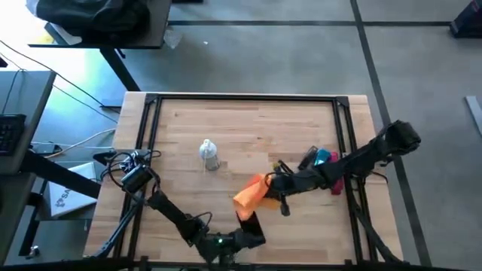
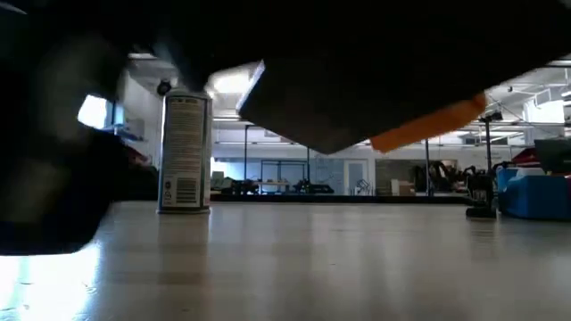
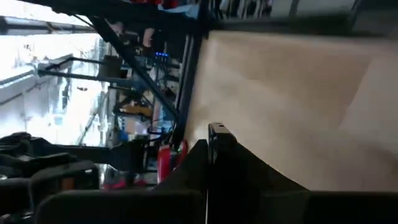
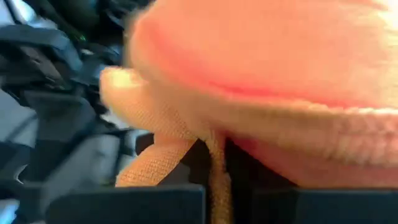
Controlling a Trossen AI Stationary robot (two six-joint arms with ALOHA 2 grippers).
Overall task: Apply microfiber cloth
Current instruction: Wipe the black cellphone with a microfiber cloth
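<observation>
The orange microfiber cloth (image 1: 251,193) hangs bunched from my right gripper (image 1: 273,185), which is shut on it near the table's middle front. Just nearer the front edge, my left gripper (image 1: 242,238) is shut on a black phone (image 1: 248,223). In the low view the phone (image 2: 312,98) is tilted and clear of the table, with the cloth (image 2: 428,125) showing past its edge. Whether cloth and phone touch, I cannot tell. The cloth (image 4: 261,93) fills the right wrist view. My right gripper pinches a gathered fold of the cloth (image 4: 215,163) between its two fingers, coming level from the table's right. The cloth bulges in front of the fingers and hangs clear of the table. My left gripper holds the phone by its near end (image 3: 219,138) between its two fingers, coming from the table's near left. The phone is lifted clear and tilted.
A spray bottle (image 1: 209,155) stands upright on the table left of centre, and shows in the low view (image 2: 185,152). Blue and pink objects (image 1: 325,158) lie under the right arm near the right rail. A black frame (image 1: 241,98) borders the wooden top.
</observation>
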